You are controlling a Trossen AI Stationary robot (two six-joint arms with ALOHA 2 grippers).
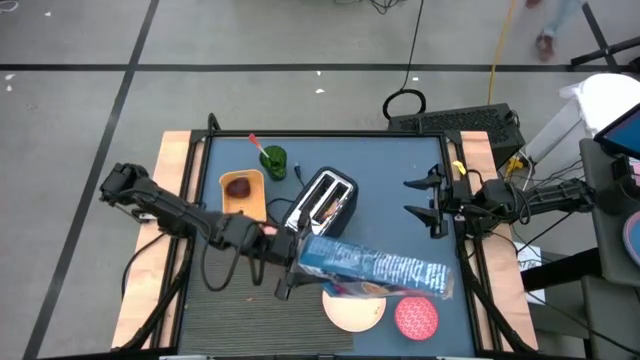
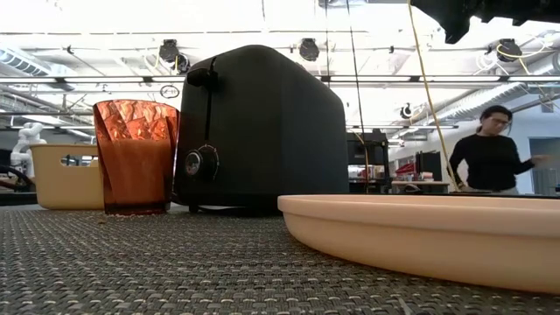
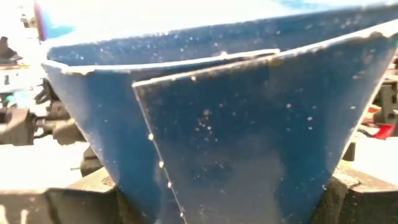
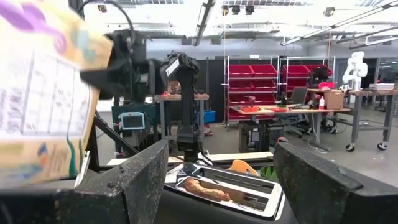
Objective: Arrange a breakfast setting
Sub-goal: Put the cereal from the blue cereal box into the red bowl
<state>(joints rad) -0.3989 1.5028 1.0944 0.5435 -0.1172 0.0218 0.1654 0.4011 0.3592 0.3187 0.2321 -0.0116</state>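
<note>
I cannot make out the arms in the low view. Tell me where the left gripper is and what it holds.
Observer: The left gripper is shut on a blue cereal box, held on its side above the cream plate.
Operator: Report the right arm.
Observer: The right gripper hovers open near the table's right edge, holding nothing.
Operator: Check the toaster's slots.
Observer: The toaster has a toast slice lying in one slot.

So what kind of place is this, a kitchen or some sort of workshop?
Probably a robotics lab or workshop, not a kitchen. Metal shelves of red storage bins and cluttered workbenches fill the room behind, a person in a dark top works nearby, and the black toaster sits on a blue test table.
</note>
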